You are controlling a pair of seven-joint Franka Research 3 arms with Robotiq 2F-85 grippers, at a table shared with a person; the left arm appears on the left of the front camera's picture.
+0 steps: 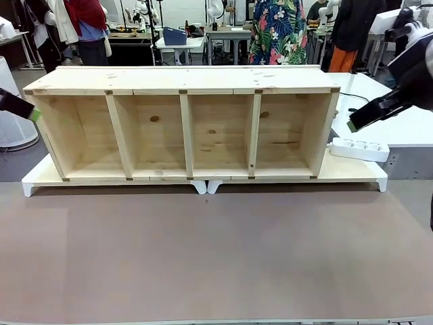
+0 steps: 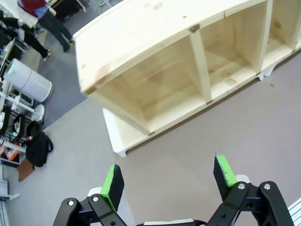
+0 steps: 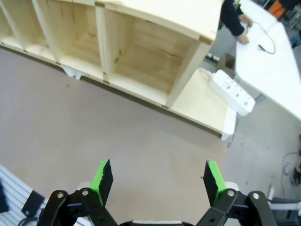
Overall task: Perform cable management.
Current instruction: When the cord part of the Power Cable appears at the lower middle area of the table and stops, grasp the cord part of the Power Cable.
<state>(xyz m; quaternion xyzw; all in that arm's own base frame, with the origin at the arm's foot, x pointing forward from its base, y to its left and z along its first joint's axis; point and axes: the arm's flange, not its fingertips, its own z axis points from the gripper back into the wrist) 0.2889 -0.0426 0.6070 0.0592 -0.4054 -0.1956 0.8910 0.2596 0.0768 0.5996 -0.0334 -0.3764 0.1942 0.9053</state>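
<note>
Right now both arms hang above the desk (image 1: 216, 257) with nothing in hand. The left end effector (image 2: 168, 176) has its green pads spread wide apart and looks down on the left end of the wooden shelf (image 1: 186, 81). The right end effector (image 3: 157, 178) is just as widely spread, with only bare desk between its fingers, and faces the shelf's right end.

The shelf lies along the desk on a low white base, its four compartments facing the robot and holding nothing. A white power strip (image 3: 233, 92) lies on the base just beside the shelf's right end wall, sockets up. That looks like a deliberate spot: within reach of the right arm and at the place where a cord coming round the shelf would end.

The cable (image 3: 266, 36) is well apart from both arms. It lies as a thin black line on the white table (image 3: 275, 70) beyond the shelf's right end, close to a person's hand (image 3: 243, 36) resting there. Whether the hand actually grips it is too small to tell.

Judging from this, the task has barely begun. The wide-open fingers suit arms that wait to receive the cord, and the right arm seems the better placed, since it is nearer to both the cord and the strip.
</note>
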